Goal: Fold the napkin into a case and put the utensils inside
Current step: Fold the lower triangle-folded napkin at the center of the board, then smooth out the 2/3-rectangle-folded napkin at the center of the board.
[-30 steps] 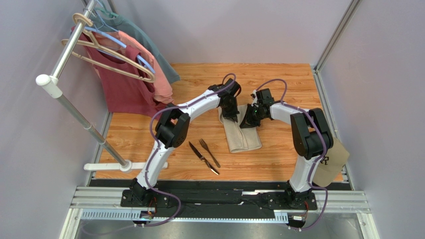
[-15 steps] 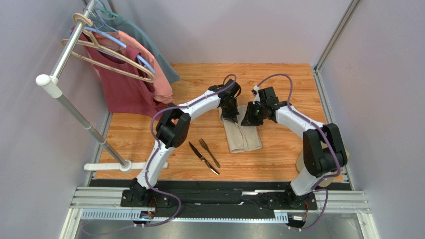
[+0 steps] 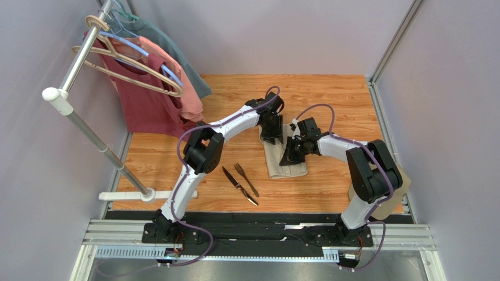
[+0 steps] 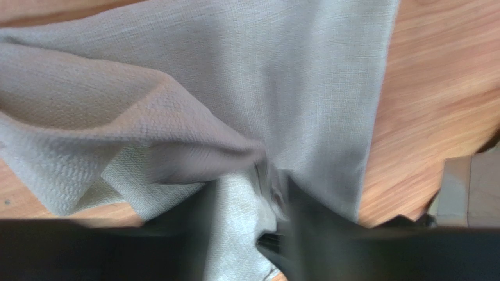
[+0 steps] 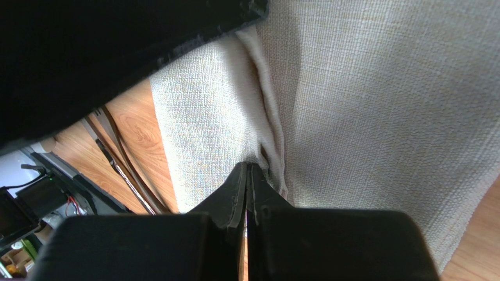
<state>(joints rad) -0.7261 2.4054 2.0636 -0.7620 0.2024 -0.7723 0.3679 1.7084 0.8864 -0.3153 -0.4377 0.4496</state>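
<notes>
The beige napkin point(image 3: 286, 161) lies folded into a narrow strip on the wooden table, its far end hidden under both grippers. My left gripper point(image 3: 271, 136) stands over that far end. In the left wrist view its blurred fingers point(image 4: 311, 228) are spread apart, open, with a raised fold of napkin point(image 4: 176, 129) between and ahead of them. My right gripper point(image 3: 290, 157) is shut, its tips point(image 5: 247, 168) pressed against a lengthwise crease in the napkin point(image 5: 364, 117); I see no cloth between them. The dark fork point(image 3: 246, 179) and knife point(image 3: 239, 185) lie side by side left of the napkin.
A clothes rack point(image 3: 88, 129) with red and pink shirts point(image 3: 154, 93) on hangers stands at the left. A tan cap point(image 3: 394, 190) sits at the right edge, partly behind the right arm. Grey walls close in the table on three sides.
The left gripper's fingers have spread apart over the napkin's far end. The right gripper has swung nearer to the napkin's middle, opening briefly and shutting again.
</notes>
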